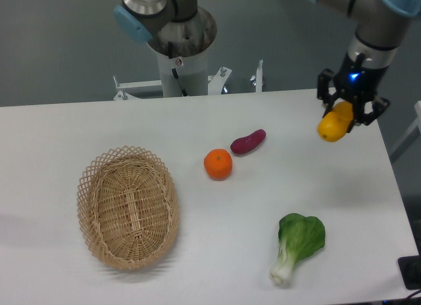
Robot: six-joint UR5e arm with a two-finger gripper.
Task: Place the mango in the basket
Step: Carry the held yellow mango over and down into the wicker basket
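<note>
One mango [334, 125], yellow-orange and smooth, hangs above the far right side of the white desk [197, 121], the gripper [347, 114] jaws clenched across its upper end, well apart from the oval wicker basket [89, 187] lying empty at the near left. Between fruit and basket sit a round orange [218, 164] and, just beside it, a purple sweet potato [248, 141]; a bok choy [297, 246] lies right of the basket near the front edge. The mango looks firm but slick-skinned and moderately heavy, so a hold near one end may let it pivot or slip; a grip across its middle would likely be steadier. Dark fingers hide the contact points, the mango's top is masked, and most of the arm is cropped by the frame's upper edge.
</note>
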